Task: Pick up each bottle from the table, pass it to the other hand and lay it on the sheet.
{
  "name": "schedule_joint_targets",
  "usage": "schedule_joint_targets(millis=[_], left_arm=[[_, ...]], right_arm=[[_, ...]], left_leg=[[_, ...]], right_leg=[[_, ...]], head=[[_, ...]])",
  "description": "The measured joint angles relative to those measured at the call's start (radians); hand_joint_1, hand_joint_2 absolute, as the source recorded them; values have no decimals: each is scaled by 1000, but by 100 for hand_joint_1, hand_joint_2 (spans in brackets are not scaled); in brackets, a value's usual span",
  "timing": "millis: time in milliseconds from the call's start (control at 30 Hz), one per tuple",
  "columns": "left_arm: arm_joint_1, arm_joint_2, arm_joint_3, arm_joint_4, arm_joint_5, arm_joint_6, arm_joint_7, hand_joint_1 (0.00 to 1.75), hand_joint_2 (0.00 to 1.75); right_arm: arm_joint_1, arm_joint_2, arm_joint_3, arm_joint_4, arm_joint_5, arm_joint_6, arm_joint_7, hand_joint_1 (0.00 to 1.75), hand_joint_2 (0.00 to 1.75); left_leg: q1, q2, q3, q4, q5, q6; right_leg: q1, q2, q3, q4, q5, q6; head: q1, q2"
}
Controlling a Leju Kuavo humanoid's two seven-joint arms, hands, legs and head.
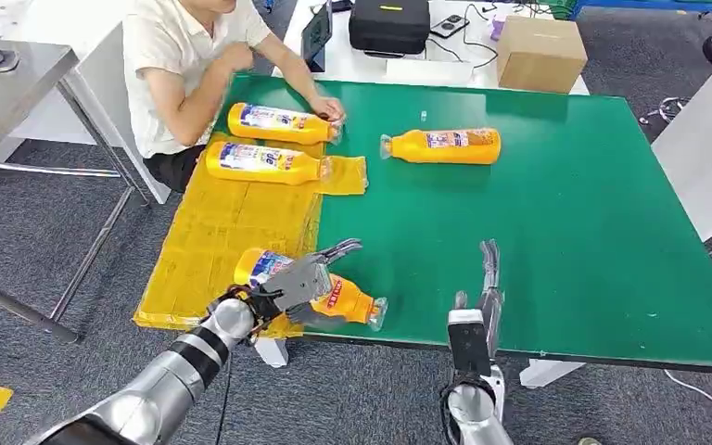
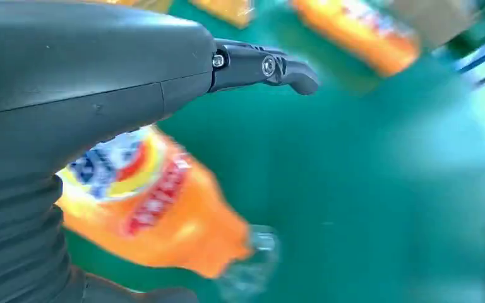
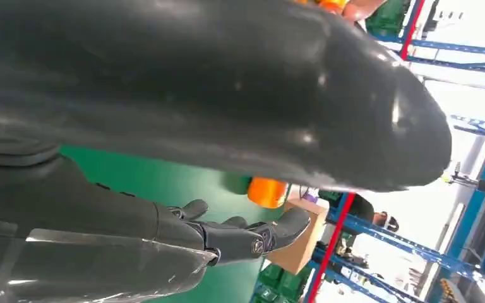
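An orange bottle (image 1: pixel 345 300) lies on its side at the table's near edge, its base on the yellow sheet (image 1: pixel 213 232) and its clear cap end on the green table (image 1: pixel 565 232). My left hand (image 1: pixel 298 278) hovers right over it with fingers stretched out straight; in the blurred left wrist view the bottle (image 2: pixel 158 214) lies under the palm. My right hand (image 1: pixel 487 287) stands a little to the right, fingers straight and apart, holding nothing. Two more bottles (image 1: pixel 273 122) (image 1: pixel 264 162) lie at the sheet's far end. Another bottle (image 1: pixel 445 146) lies on the bare green table.
A seated person at the far left corner has a hand (image 1: pixel 329 109) on the farthest bottle's cap end. A cardboard box (image 1: pixel 540 51) and a black case (image 1: pixel 389 23) stand on the white table behind. A metal table (image 1: pixel 9 83) stands at the left.
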Motion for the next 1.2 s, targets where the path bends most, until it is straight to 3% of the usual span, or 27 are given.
schedule_joint_targets(millis=[267, 367, 400, 500, 567, 700, 933, 1200], left_arm=[[109, -25, -18, -246, 37, 134, -59, 0, 175], [146, -35, -28, -326, 69, 138, -75, 0, 175], [156, -40, -37, -353, 69, 147, -74, 0, 175], [181, -47, -56, -419, 66, 173, -76, 0, 175], [197, -48, -70, -455, 62, 205, -77, 0, 175], [276, -86, -109, -527, 221, 271, 37, 0, 175], [353, -86, -249, -580, 349, 368, 26, 0, 175], [366, -82, -283, -619, 316, 418, 6, 0, 175]], right_arm=[[43, -3, -16, -80, 253, -47, -1, 0, 0], [52, -3, -57, -98, 531, -48, -1, 0, 0], [53, -4, -75, -99, 615, -49, -1, 0, 175], [52, -8, -104, -99, 684, -49, 14, 0, 175], [40, -33, -113, -92, 765, -49, 104, 0, 175], [-2, -145, -147, -70, 890, -49, 257, 0, 175], [-62, -350, -160, 24, 931, -9, 393, 0, 175], [-85, -426, -147, 90, 973, 38, 468, 0, 175]], left_leg=[[0, 0, -3, 0, 0, 0], [0, 0, -3, 0, 0, 0], [0, 0, -3, 0, 0, 0], [0, 0, -4, 0, 0, 0], [0, 0, -4, 0, 0, 0], [-3, -1, -4, 0, 0, 1], [-7, -1, -5, 0, -2, 3], [-6, -1, -5, 0, -1, 4]], right_leg=[[0, 0, -3, 0, 0, 0], [0, 1, -4, 0, 0, 0], [0, 1, -4, 0, 0, 0], [0, -1, -4, 0, 0, 0], [0, 0, -4, 0, 0, 0], [-2, -1, -3, -1, 0, 0], [-5, -1, -4, -1, 0, 2], [-4, -1, -5, -1, 0, 2]], head=[[0, 0], [0, 0], [0, 0], [0, 0], [0, 0], [0, 0], [0, 0], [-1, 0]])
